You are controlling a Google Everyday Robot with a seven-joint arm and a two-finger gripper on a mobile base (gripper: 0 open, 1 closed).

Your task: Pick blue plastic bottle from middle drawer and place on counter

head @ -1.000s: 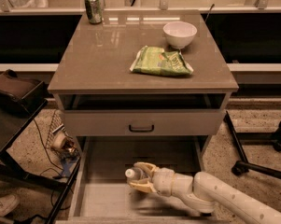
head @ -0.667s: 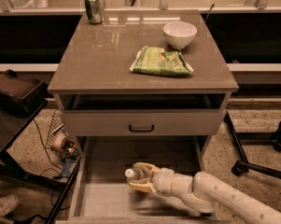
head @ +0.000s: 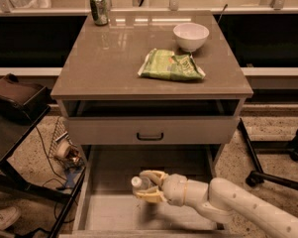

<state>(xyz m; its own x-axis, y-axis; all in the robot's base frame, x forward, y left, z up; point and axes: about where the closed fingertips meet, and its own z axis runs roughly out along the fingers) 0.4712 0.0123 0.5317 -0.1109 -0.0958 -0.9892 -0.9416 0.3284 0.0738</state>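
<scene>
Gripper (head: pixel 140 185) sits low inside the open drawer (head: pixel 108 209), at about 6 o'clock from the counter (head: pixel 104 58). Its arm (head: pixel 237 205) enters from 4 o'clock. The two pale fingers (head: pixel 153 174) are closed around the bottle (head: pixel 136 182), one at the bottle's 12 o'clock side and the other at its 6 o'clock side. The bottle's white cap shows between them at the fingertips. The bottle is within the drawer, near the middle of its width. Whether its base touches the floor cannot be told.

Above the open drawer is a shut drawer front (head: pixel 151 130) with a dark handle at its centre.

Three things stand on the counter:
- A green can (head: pixel 99 8) stands upright at the 11 o'clock corner.
- A white bowl (head: pixel 190 35) sits toward 1 o'clock.
- A green packet (head: pixel 172 66) lies flat just at 7 o'clock of the bowl, apart from it.
</scene>
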